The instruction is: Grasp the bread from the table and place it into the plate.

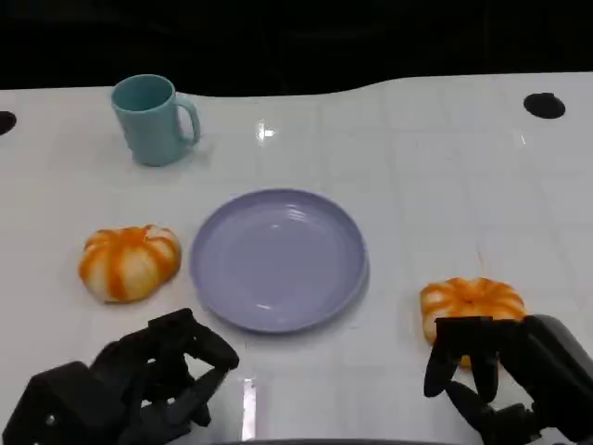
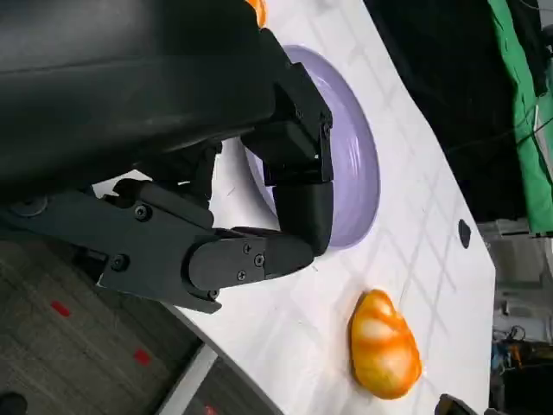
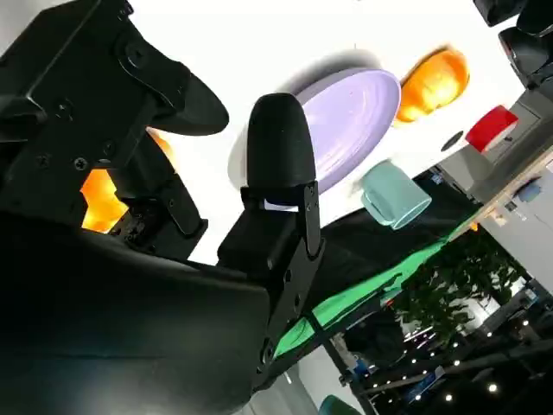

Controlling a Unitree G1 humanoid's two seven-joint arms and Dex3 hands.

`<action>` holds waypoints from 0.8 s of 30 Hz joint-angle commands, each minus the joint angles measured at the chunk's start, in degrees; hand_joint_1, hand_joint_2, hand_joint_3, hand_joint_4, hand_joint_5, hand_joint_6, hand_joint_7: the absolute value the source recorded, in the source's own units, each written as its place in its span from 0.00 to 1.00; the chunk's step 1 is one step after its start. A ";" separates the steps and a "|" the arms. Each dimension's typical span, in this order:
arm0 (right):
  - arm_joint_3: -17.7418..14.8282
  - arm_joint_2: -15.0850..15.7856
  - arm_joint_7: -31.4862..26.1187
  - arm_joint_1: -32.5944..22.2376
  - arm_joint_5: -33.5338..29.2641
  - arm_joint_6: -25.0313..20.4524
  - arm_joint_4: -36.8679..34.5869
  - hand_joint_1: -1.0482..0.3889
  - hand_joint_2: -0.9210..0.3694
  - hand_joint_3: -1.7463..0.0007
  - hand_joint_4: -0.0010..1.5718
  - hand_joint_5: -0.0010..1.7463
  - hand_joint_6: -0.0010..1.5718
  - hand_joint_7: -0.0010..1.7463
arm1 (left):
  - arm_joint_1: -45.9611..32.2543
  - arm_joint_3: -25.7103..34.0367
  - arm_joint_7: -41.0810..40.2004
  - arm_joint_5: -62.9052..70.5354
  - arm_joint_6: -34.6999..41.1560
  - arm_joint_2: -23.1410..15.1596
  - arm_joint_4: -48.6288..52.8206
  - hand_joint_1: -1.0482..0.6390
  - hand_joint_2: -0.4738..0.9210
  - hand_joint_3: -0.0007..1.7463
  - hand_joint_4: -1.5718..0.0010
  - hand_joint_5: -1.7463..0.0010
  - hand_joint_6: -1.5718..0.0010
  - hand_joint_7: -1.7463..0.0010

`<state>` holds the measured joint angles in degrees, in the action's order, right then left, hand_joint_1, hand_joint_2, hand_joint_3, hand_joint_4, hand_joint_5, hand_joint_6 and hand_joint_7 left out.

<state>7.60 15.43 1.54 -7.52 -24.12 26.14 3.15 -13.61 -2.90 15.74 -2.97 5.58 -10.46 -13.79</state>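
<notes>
1. The right hand (image 1: 482, 366) is hovering at the near edge of the right bread (image 1: 473, 304), fingers apart and gripping nothing.
2. This bread is lying on the white surface (image 1: 435, 176) at 4 o'clock of the purple plate (image 1: 278, 260).
3. The left hand (image 1: 153, 375) is hovering; a second bread (image 1: 130, 261) is sitting at the plate's 9 o'clock and a teal mug (image 1: 153, 119) at its 11 o'clock.

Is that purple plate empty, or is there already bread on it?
Empty. The plate shows only its bare purple surface; one bread lies on the table to its left, another bread to its right.

No legible text or markings anywhere.
</notes>
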 commanded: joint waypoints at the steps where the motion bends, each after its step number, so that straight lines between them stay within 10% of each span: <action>1: -0.83 -0.15 -1.68 -0.47 -0.42 -0.20 1.68 0.71 0.54 0.28 0.54 0.82 0.56 0.51 | -0.09 0.44 0.37 0.01 -0.26 -1.02 -0.39 0.40 1.00 0.26 0.60 0.00 0.63 0.23; 11: -1.77 0.35 -3.87 -1.14 -7.32 -4.84 7.90 0.61 0.31 0.67 0.34 0.43 0.40 0.17 | -0.03 0.23 0.03 0.46 -0.25 -0.90 -0.33 0.40 1.00 0.27 0.60 0.00 0.63 0.23; 15: -2.04 1.29 -3.63 -1.89 -11.67 -7.56 11.03 0.56 0.18 0.88 0.19 0.40 0.33 0.10 | -0.44 0.23 0.05 0.26 -0.10 -0.75 -0.87 0.40 1.00 0.26 0.60 0.00 0.63 0.24; 24: -1.49 3.92 1.91 -2.55 -23.27 -17.64 19.10 0.47 0.14 0.99 0.01 0.40 0.24 0.04 | -0.42 0.34 0.04 0.00 0.73 -0.74 -1.42 0.41 1.00 0.27 0.60 0.00 0.63 0.23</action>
<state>6.40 18.13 1.46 -9.70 -45.91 10.76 20.29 -13.85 -2.90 15.73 -2.87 5.69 -10.51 -14.35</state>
